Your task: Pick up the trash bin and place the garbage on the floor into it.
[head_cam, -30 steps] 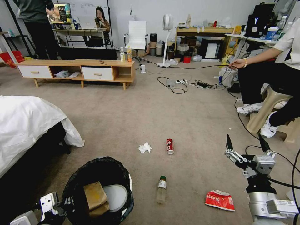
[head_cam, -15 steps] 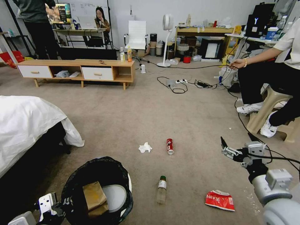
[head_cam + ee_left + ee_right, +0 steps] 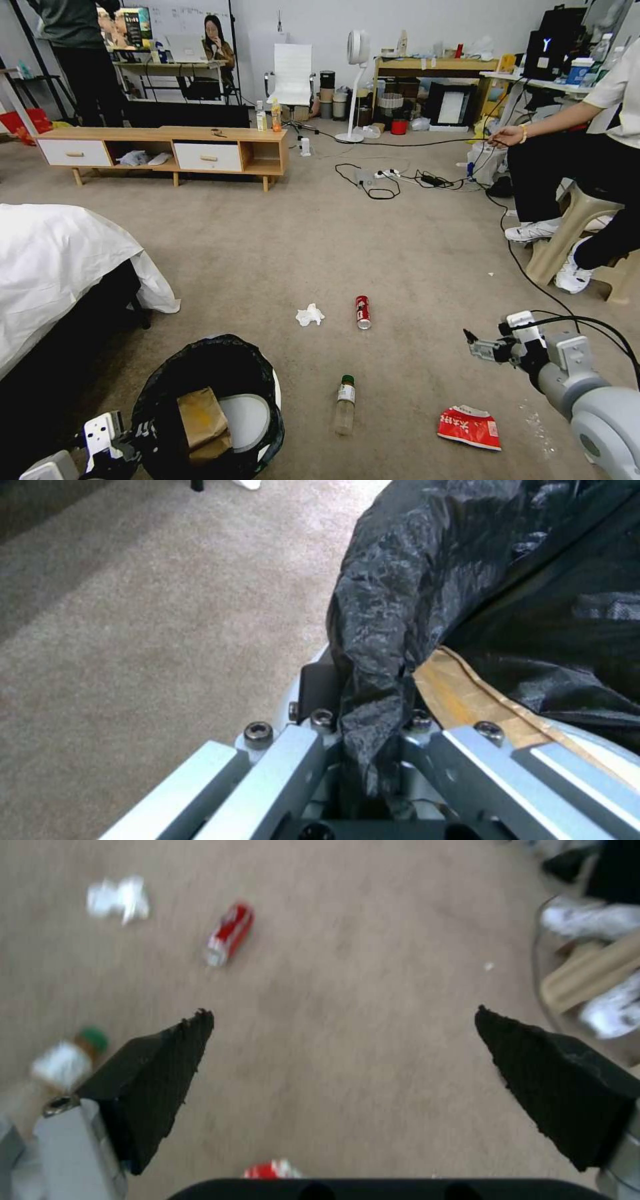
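Can (image 3: 363, 312) lengthwise, pointing away on floor (image 3: 413, 267)

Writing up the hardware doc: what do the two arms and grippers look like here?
Right gripper: two black wedge-shaped fingers with a rough texture on a silver-grey metal frame, rounded pale-grey arm links, and a black cable looping off the wrist. Left gripper: silver-grey aluminium bars with dark hex bolts and a white block at the wrist.
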Robot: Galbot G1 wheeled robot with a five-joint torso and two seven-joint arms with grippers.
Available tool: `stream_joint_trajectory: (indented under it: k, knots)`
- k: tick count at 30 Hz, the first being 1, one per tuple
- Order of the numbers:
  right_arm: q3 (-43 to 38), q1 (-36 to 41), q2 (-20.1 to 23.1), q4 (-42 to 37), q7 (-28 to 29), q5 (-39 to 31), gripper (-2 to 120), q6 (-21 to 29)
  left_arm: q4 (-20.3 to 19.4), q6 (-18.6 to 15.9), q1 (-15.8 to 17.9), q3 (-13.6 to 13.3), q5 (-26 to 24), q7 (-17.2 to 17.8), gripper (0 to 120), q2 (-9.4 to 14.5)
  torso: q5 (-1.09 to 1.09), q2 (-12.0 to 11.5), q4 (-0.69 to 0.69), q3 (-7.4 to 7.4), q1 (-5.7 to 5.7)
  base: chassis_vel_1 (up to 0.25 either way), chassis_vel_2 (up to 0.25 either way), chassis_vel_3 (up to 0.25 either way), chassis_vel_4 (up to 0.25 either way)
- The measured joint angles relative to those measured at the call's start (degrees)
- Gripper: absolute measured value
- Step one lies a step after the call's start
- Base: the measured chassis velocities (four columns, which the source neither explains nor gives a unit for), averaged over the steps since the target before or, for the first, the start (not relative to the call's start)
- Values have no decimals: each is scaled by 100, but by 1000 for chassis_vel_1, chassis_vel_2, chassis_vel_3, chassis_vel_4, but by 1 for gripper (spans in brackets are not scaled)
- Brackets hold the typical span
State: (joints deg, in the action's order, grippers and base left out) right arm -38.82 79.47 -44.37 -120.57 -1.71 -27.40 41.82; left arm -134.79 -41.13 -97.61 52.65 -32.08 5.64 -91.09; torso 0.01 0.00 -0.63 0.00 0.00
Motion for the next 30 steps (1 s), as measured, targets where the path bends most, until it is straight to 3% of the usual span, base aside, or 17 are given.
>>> stream_joint_trajectory:
  k: [6, 8, 9, 10, 11, 20, 21, 23, 26, 30]
  knots:
    - [98, -32, 112, 322, -765, 459, 100, -203, 43, 0, 24, -2, -2, -1, 2, 8, -1, 0, 0, 0, 0, 0, 0, 0, 0]
    - [256, -53, 273, 753, -1490, 1143, 100, -779, 98, 5, 34, 5, -8, -3, 2, 30, -1, 0, 0, 0, 0, 0, 0, 0, 0]
    - [256, -53, 273, 753, -1490, 1143, 100, -779, 98, 5, 34, 5, -8, -3, 2, 30, -1, 0, 0, 0, 0, 0, 0, 0, 0]
    - [330, -47, 377, 955, -1832, 1439, 100, -1216, 110, 8, 38, 9, -16, -5, 2, 36, 0, 0, 0, 0, 0, 0, 0, 0, 0]
    - [330, -47, 377, 955, -1832, 1439, 100, -1216, 110, 8, 38, 9, -16, -5, 2, 36, 0, 0, 0, 0, 0, 0, 0, 0, 0]
    - [507, 12, 604, 1941, -3212, 2426, 100, -3341, 166, 19, 57, -1, -13, -9, 2, 26, -1, 0, 0, 0, 0, 0, 0, 0, 0]
    - [507, 12, 604, 1941, -3212, 2426, 100, -3341, 166, 19, 57, -1, -13, -9, 2, 26, -1, 0, 0, 0, 0, 0, 0, 0, 0]
    - [570, 50, 632, 2243, -3513, 2671, 100, -3885, 181, 22, 66, -16, 13, -10, 2, 4, 0, 0, -1, 0, 0, 0, 0, 0, 0]
    - [644, 81, 644, 2436, -3629, 2916, 100, -4261, 186, 23, 74, -32, 39, -11, 2, -23, -1, 0, 0, 0, 0, 0, 0, 0, 0]
    - [715, 112, 653, 2618, -3663, 3103, 100, -4553, 186, 23, 70, -36, 56, -11, 2, -33, 0, 0, 0, 0, 0, 0, 0, 0, 0]
